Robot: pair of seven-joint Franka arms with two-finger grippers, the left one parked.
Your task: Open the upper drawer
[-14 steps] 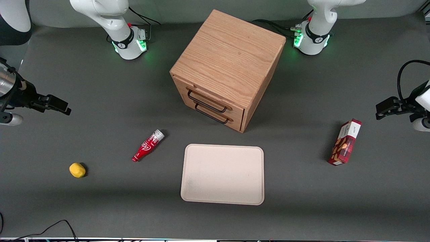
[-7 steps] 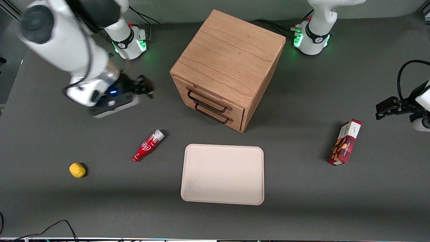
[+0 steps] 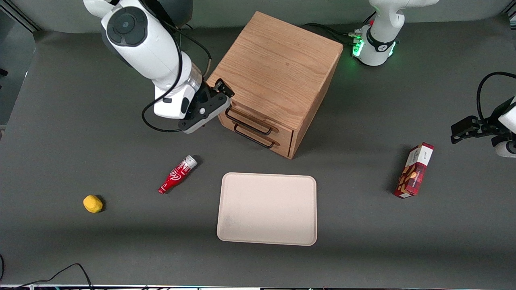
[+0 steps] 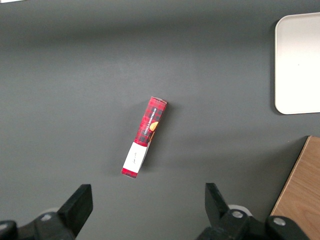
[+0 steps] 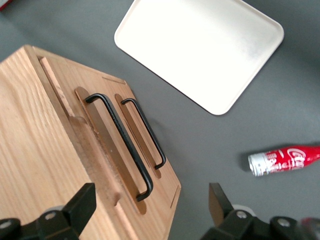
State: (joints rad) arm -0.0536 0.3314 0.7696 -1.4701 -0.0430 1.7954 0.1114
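Approaching the closed upper drawer [image 3: 250, 117] of the cabinet [image 3: 274, 76], the gripper [image 3: 223, 91], fingers spread, hovers by the cabinet's front corner; next, the fingers must straddle the upper black handle [image 5: 120, 145].

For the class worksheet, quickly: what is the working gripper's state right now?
Right arm's gripper: open, holding nothing, beside the closed light oak upper drawer with its thin black bar handle.

Even, diffuse overhead light; soft short shadows under the cabinet [image 3: 274, 80] and cookie box [image 3: 414, 170]. Pale tray [image 5: 200, 47] nearly blown out in the right wrist view. Green LED glow on the counter [image 3: 363, 249] at upper right of the front view. Tool [image 3: 224, 89] sharp.
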